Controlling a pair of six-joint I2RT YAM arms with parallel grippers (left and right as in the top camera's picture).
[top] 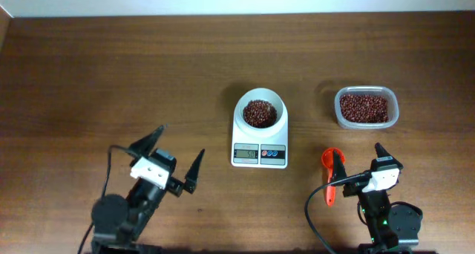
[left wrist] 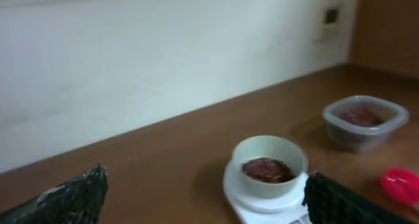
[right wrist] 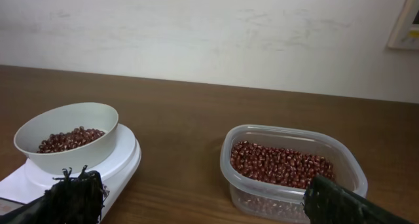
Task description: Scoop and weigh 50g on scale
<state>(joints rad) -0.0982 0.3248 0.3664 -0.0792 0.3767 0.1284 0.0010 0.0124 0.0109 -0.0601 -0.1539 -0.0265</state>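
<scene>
Beans (left wrist: pixel 266 169) in scale bowl (left wrist: pixel 256 150), tub (left wrist: pixel 364 122) beyond

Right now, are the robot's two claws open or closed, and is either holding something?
Left gripper: open, holding nothing.
Right gripper: open, holding nothing; the orange scoop lies beside it, ungripped.

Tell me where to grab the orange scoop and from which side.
Grip the orange scoop on its slim handle, probably from above, jaws across its width. It appears to lie flat on the table, cup end away from the robot and handle pointing back, just beside the open right gripper.
</scene>
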